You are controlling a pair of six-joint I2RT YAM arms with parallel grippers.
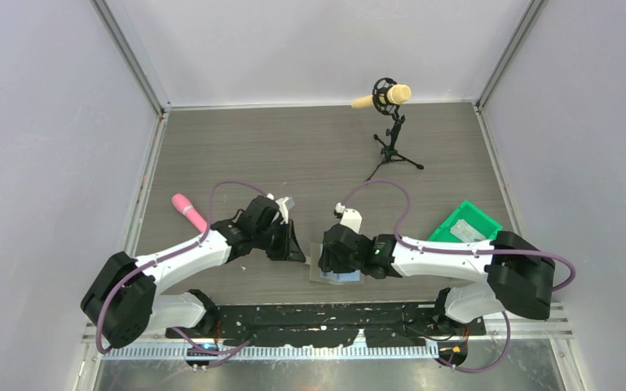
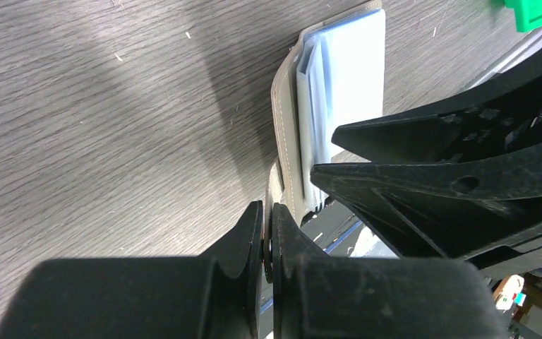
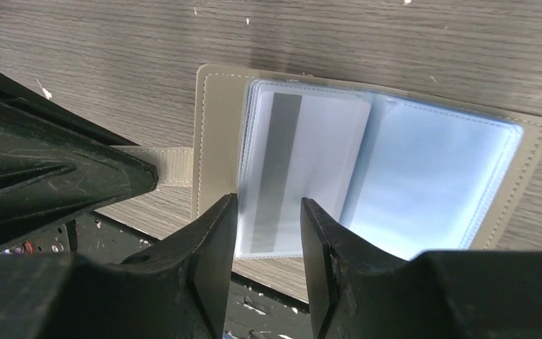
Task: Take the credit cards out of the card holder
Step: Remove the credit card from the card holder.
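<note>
Over at nine o'clock on the tabletop (image 1: 310,155) lies a pink object (image 1: 188,210), on its own and well apart from the action. The left hand (image 1: 300,254) stays still at six o'clock. Its wrist view shows the fingers (image 2: 243,236) pressed together with barely a slit between them, and the beige strap (image 3: 173,175) of the card holder (image 1: 344,278) runs straight into their tips, so it looks pinched there. The card holder sits at six o'clock by the near edge, held open and tilted up off the table. Its grey-olive cover frames light blue clear pockets (image 3: 430,169), and from the left wrist the stacked pocket edges (image 2: 314,85) show side-on. In the pocket at the strap side there's a pale credit card (image 3: 317,155) with a grey stripe down it, still tucked inside the sleeve. Right over it is the right hand (image 3: 268,215), fingers (image 3: 215,240) spread, one at either side of that card's near edge, and I cannot tell whether they touch the plastic. Further out at one o'clock stands a yellow microphone (image 1: 391,95) on a small black tripod (image 1: 395,151). At about four o'clock, beside the right arm, a green bin (image 1: 479,217) sits tilted, with a pale flat piece (image 1: 462,231) inside it.
</note>
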